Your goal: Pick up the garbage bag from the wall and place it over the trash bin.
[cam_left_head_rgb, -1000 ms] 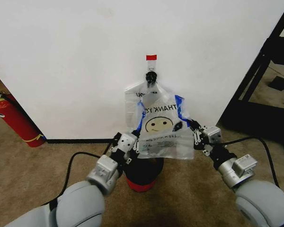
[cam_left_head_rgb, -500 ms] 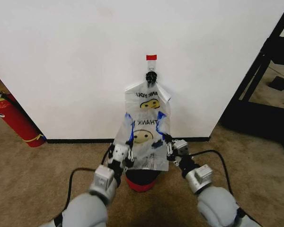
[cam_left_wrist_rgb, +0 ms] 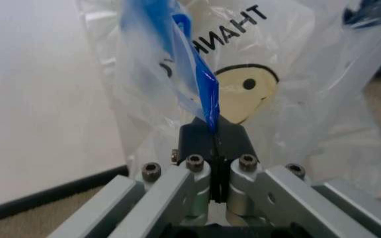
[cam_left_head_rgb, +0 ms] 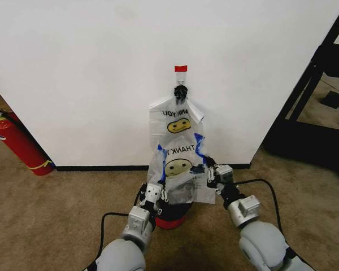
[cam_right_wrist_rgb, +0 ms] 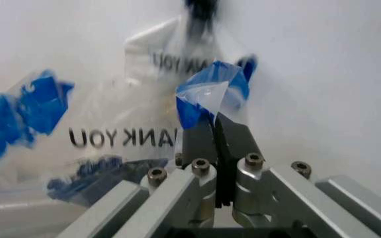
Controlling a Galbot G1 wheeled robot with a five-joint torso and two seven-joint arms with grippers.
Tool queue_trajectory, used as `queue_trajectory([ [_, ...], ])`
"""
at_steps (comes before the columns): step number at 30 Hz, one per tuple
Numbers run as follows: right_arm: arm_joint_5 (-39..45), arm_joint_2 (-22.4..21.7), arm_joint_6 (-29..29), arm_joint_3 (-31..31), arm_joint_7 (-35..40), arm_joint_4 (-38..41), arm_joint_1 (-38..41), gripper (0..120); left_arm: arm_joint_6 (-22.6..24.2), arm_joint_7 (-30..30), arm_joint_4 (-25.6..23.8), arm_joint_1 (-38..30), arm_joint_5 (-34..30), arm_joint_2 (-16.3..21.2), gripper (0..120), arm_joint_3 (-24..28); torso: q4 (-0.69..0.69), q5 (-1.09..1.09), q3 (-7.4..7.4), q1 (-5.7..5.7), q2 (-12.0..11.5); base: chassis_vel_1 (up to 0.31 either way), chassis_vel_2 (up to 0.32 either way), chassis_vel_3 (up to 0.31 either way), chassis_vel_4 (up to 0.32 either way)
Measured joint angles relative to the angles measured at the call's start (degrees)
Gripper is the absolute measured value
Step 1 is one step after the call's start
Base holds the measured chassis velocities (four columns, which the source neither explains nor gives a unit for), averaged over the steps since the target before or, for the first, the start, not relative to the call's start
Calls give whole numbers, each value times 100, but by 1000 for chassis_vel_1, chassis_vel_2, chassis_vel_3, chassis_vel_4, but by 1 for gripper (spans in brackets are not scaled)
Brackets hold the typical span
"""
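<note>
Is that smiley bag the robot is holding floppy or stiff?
Probably very floppy: the garbage bag crumples and sags between the left gripper and right gripper. It looks see-through thin, so likely light and easy to tear.

The garbage bag (cam_left_head_rgb: 179,169) reads "THANK", while the hanging bag (cam_left_head_rgb: 175,117) reads mirrored "YOU".

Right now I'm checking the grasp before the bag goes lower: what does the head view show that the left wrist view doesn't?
Head view alone: the trash bin under the garbage bag, the right gripper at the bag's other edge, a second smiley bag hanging on the wall, and a fire extinguisher.

Left wrist view alone: the left gripper seen close, jaws shut on a blue patch of the bag's edge.

Both: the garbage bag, left gripper and wall.
</note>
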Motion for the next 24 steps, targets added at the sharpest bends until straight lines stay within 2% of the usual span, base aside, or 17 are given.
queue_trajectory([
  [7,35,-25,-8,-116,1,82,-65,0,-45,7,7,94,-12,185,0,-17,1,-1,0,0,0,0,0,0,0],
  [13,-235,586,53,-1013,82,-555,171,0,-333,1,151,532,100,298,0,-393,2,-1,0,0,0,0,0,0,0],
  [20,-268,1007,202,-1295,288,-1078,173,0,-649,-86,342,882,241,224,0,-588,2,-2,0,0,0,0,0,0,0],
  [24,-203,1074,163,-1315,548,-1224,58,0,-697,-108,343,1033,356,176,0,-585,1,-1,0,0,0,0,0,0,0],
])
